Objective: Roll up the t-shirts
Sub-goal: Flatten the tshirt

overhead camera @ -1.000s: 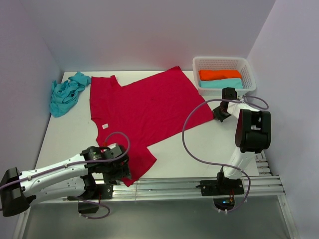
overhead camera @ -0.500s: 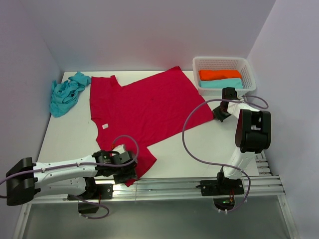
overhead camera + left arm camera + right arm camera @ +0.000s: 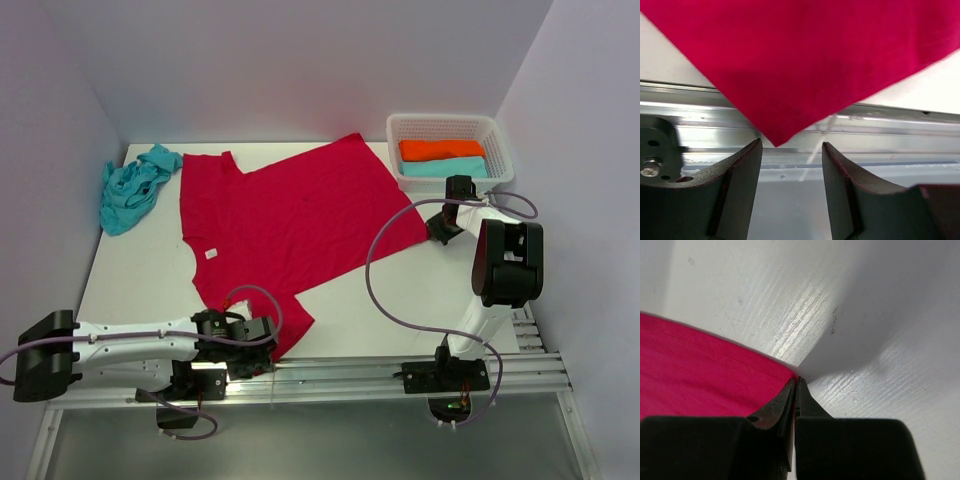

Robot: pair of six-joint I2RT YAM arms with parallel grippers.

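Red t-shirt (image 3: pixel 290 215) is being recorded flat on the surface (image 3: pixel 140 270), neck left, hem right. Nearest corner is lying just ahead of the left claw (image 3: pixel 792 145), jaws parted, nothing gripped. Right claw (image 3: pixel 796 382) is being noted clenched at hem corner.

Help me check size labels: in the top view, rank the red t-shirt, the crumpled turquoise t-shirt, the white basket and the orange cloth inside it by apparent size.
1. red t-shirt, spread flat
2. white basket
3. turquoise t-shirt, bunched up, somewhat smaller than the basket
4. orange cloth, folded
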